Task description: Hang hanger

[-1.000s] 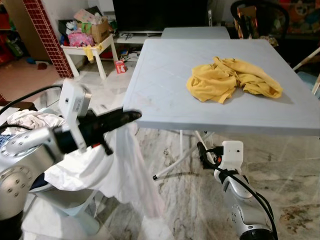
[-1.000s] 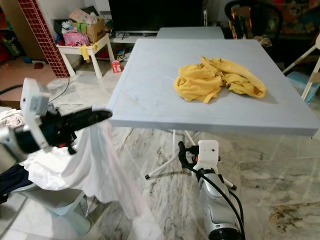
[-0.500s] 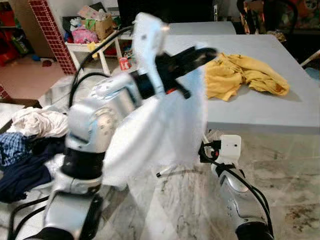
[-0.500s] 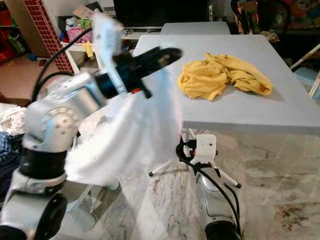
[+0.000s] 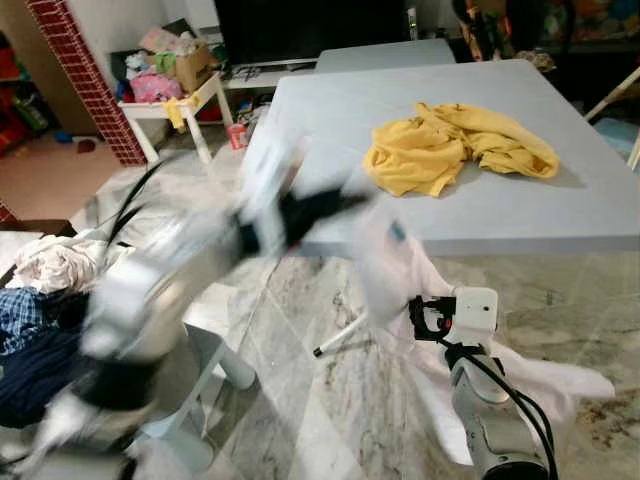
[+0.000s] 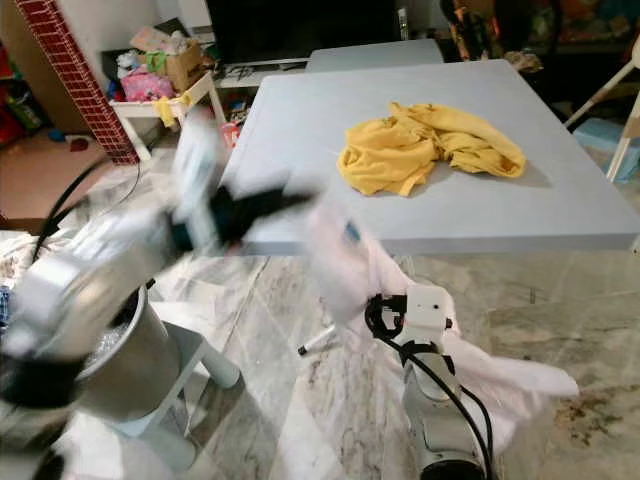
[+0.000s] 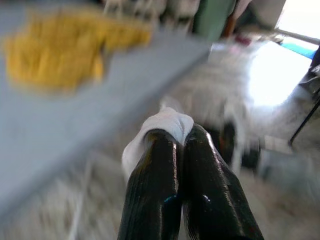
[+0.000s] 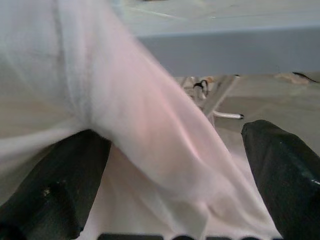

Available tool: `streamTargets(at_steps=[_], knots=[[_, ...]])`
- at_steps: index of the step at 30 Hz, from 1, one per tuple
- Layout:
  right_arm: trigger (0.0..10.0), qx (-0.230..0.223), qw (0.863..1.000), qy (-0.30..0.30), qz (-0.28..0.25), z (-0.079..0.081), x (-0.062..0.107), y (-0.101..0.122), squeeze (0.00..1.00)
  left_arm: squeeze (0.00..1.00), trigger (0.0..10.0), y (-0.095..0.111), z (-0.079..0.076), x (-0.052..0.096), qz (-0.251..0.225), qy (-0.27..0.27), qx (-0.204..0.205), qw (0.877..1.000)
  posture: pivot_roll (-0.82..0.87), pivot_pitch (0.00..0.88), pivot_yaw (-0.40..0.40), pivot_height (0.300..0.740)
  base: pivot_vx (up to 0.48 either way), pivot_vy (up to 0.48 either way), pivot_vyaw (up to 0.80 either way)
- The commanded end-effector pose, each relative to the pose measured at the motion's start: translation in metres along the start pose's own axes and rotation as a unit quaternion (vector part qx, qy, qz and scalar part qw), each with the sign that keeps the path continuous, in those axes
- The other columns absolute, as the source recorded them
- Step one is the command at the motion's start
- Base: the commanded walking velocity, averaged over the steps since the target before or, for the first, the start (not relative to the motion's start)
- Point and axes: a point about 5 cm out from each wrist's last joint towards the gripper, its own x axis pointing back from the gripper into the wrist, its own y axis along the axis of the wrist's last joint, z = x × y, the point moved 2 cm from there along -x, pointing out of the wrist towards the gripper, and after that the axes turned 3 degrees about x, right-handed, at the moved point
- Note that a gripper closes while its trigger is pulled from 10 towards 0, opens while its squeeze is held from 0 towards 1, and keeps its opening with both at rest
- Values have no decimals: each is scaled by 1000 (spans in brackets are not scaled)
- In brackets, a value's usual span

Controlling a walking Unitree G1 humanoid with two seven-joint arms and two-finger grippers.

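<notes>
**White cloth pinched at the worktop's edge**

The left tool (image 7: 175, 145), with its 2 glossy black fingers pressed together, clamps a fold of thin white cloth (image 5: 400, 290). In the head views this arm is smeared by motion blur, reaching across in front of the near edge of the smooth grey-blue worktop (image 5: 560, 215). The soft, limp cloth trails from the tool down below the worktop's edge and hangs behind the right arm, spreading in loose folds toward the veined marble floor (image 5: 330, 400).

The right tool (image 8: 175, 165) is held low under the worktop, its 2 blunt black fingers wide apart, with the white fabric sagging between them.

A crumpled yellow garment (image 5: 455, 150) lies bunched on the worktop. No hanger can be made out.

To the left, a heap of white, blue-checked and dark clothes (image 5: 45, 300) is visible. Beyond it stand a red tiled column (image 5: 85, 75) and a small white side table (image 5: 180, 110) piled with clutter.
</notes>
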Motion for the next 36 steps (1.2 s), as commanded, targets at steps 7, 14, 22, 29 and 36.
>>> streamTargets(at_steps=[7,14,22,29,36], knots=[[10000,13,999,47,-3,22,-8,5,0,0,10000,-41,0,50,78,71,-34,994,44,0,45,740,0,0,0],[10000,19,998,52,-3,22,-9,5,0,0,10000,-49,9,70,63,149,-33,986,49,7,37,740,0,0,0],[10000,17,999,47,1,20,-5,1,0,0,10000,-42,14,70,57,154,-43,986,39,12,57,740,0,0,0],[10000,6,1000,26,-14,11,-2,5,0,0,10000,-75,20,54,26,261,-7,965,11,3,80,740,0,0,0],[10000,8,1000,6,-23,0,3,9,0,0,10000,-115,10,38,13,350,45,936,-31,0,77,740,0,0,0]])
